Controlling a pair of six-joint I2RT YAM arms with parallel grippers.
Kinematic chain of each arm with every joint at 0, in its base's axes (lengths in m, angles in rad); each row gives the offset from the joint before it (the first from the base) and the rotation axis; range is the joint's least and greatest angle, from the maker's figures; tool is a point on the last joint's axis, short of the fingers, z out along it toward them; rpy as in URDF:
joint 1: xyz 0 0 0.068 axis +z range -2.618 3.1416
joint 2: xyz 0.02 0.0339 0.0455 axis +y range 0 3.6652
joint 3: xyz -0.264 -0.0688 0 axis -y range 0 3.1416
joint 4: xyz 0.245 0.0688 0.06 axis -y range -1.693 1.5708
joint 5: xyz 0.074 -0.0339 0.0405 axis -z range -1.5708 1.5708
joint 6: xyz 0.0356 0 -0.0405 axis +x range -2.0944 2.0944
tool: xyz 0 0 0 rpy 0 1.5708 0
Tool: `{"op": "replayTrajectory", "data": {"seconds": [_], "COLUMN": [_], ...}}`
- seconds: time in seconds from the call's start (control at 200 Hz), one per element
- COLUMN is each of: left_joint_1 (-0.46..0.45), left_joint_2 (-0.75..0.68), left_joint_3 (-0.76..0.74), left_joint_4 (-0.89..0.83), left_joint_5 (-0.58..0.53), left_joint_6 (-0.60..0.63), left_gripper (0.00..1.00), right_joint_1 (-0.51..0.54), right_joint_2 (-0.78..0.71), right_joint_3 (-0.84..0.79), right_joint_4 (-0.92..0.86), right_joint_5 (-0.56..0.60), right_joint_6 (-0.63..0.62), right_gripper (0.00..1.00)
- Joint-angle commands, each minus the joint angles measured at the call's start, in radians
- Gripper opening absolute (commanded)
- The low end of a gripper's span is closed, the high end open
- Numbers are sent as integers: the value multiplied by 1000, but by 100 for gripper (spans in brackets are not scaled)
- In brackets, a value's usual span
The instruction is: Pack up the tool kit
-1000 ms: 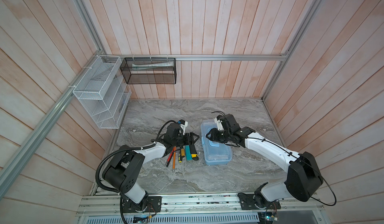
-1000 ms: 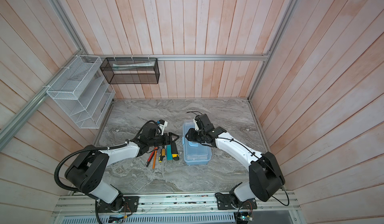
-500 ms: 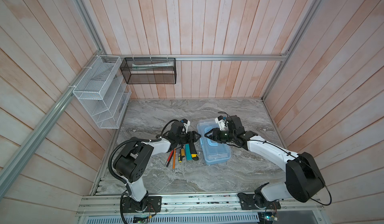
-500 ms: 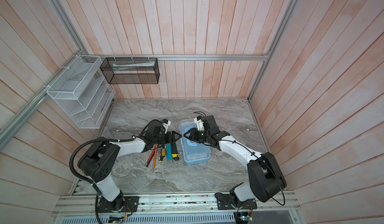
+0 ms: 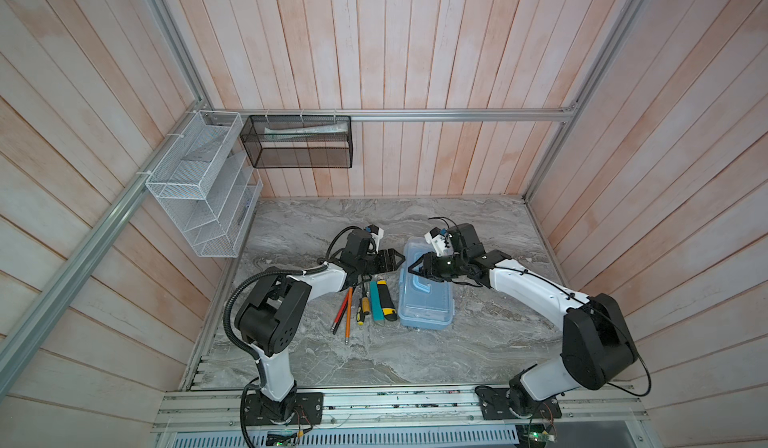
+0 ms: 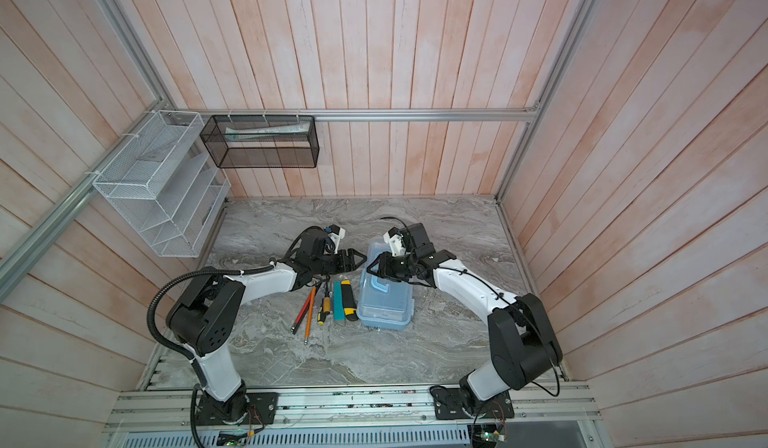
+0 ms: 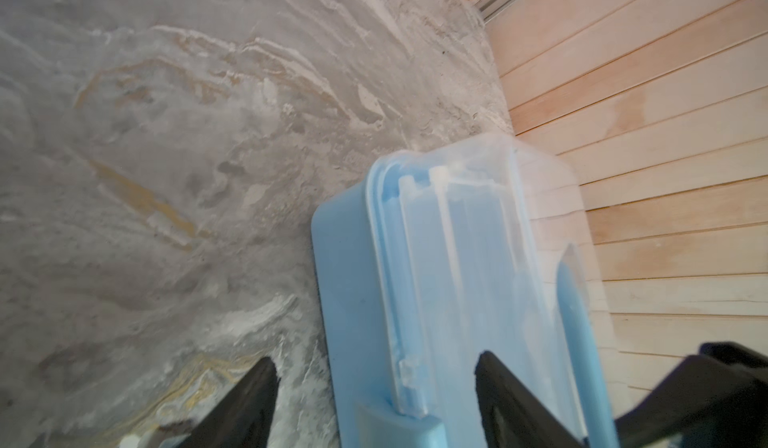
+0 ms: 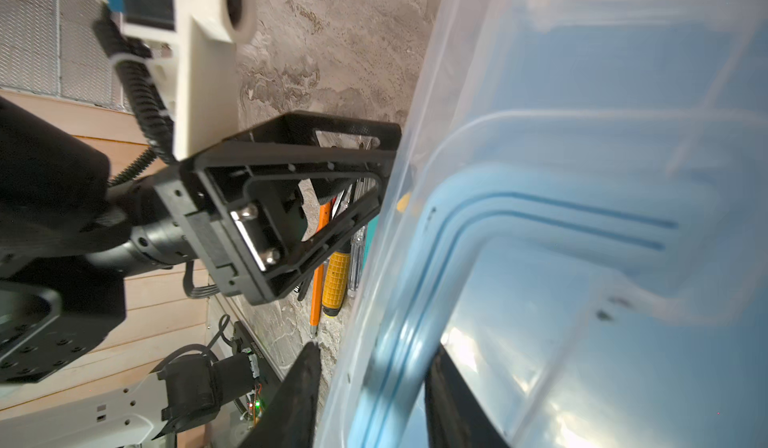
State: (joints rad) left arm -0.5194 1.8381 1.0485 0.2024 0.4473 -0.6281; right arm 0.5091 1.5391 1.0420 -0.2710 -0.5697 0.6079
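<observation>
The tool kit, a light-blue case with a clear lid, lies on the marble table in both top views. My left gripper is open at the case's left side. In the left wrist view the left gripper has the case's side wall and latch between its fingers, without touching them. My right gripper reaches over the case from the right. In the right wrist view the right gripper straddles the lid's rim and the blue handle, with a slim gap at one finger.
Left of the case lie pencils, a yellow-handled screwdriver, a teal cutter and a yellow-black utility knife. A white wire-mesh rack and a black mesh basket hang on the back walls.
My left gripper has moved forward along the case's left side. My right gripper has barely moved over the lid, and its jaws have narrowed slightly.
</observation>
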Motion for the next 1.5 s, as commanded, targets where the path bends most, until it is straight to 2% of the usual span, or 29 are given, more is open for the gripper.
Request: {"op": "replayTrajectory", "data": {"seconds": [0.0,0.055,0.105,0.25,0.55,0.755,1.01,1.495], "left_joint_1": [-51,-56,-60,-75,-118,-131,-146,-196], "left_joint_2": [19,19,18,-4,-120,-185,-184,-192], "left_joint_3": [37,30,21,-19,-199,-292,-312,-324], "left_joint_4": [72,80,90,110,187,235,310,335], "left_joint_5": [96,97,99,91,-5,-52,-66,-88], "left_joint_6": [23,15,7,-18,-189,-245,-313,-352], "left_gripper": [78,78,78,78,77,77,77,73], "right_joint_1": [46,42,43,36,10,-14,-69,-87], "right_joint_2": [51,35,19,12,-69,-135,-186,-106], "right_joint_3": [-26,-75,-108,-125,-240,-305,-365,-351], "right_joint_4": [-50,84,178,213,359,405,492,630], "right_joint_5": [-105,-196,-225,-208,-146,-115,-108,-169], "right_joint_6": [-46,32,100,115,241,272,298,324], "right_gripper": [40,40,40,40,39,39,38,38]}}
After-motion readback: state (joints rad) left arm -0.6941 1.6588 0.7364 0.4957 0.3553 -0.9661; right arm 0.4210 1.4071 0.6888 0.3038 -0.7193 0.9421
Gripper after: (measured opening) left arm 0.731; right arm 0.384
